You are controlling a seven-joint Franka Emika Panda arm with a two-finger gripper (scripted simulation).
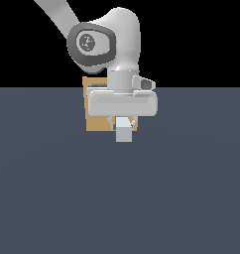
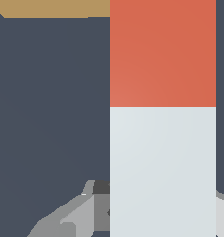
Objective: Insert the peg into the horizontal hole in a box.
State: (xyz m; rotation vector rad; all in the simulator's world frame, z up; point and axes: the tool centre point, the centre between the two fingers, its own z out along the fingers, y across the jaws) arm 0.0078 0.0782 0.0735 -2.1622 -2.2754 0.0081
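My gripper (image 1: pixel 122 122) is shut on the peg (image 1: pixel 123 133) and holds it level just above the floor. The peg's pale grey-white end faces the exterior camera and its red-orange end points toward the box (image 1: pixel 94 120), a tan block right behind the gripper. In the wrist view the peg (image 2: pixel 162 171) runs down the frame right of centre, its red-orange half toward a strip of the box (image 2: pixel 53 7). A grey finger (image 2: pixel 77 215) shows on each side of the white half. The hole is hidden behind my hand and the peg in both views.
A flat dark grey-blue floor (image 1: pixel 117 198) spreads all around. My arm's white links (image 1: pixel 112 39) rise above the box at the back.
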